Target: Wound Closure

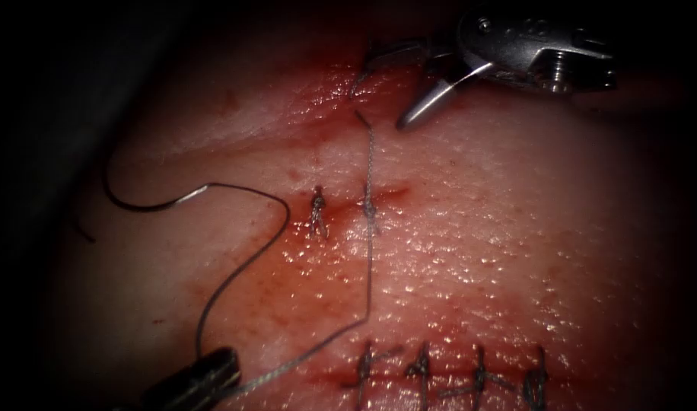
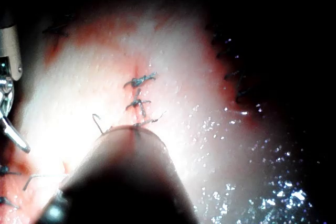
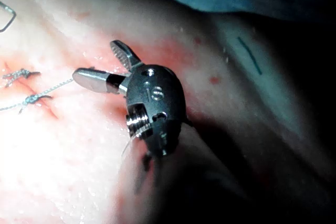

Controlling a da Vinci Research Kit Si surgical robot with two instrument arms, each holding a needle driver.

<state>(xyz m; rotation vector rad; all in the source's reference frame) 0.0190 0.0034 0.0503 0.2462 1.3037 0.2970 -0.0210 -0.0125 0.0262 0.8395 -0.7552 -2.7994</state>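
Observation:
The curved needle (image 1: 147, 205) lies free on the tissue (image 1: 501, 251), left of the cut, held by neither tool. Its thread (image 1: 246, 262) loops down to my left tool (image 1: 211, 373), whose jaws are shut on it. From there the thread climbs to a knot (image 1: 371, 211), and a tail (image 1: 369, 152) rises toward my right tool (image 1: 386, 87). That tool hovers just above the tail's end with its jaws open and empty, as the right wrist view confirms (image 3: 97, 61), with the knot (image 3: 32, 98) beside it.
A second tied stitch (image 1: 318, 211) sits left of the knot. Several finished stitches (image 1: 451, 373) run in a row along the lower edge. Red fluid (image 1: 326, 87) wets the tissue near the right tool. The left wrist view shows stitches (image 2: 139, 92) beyond the left tool's shaft (image 2: 126, 182).

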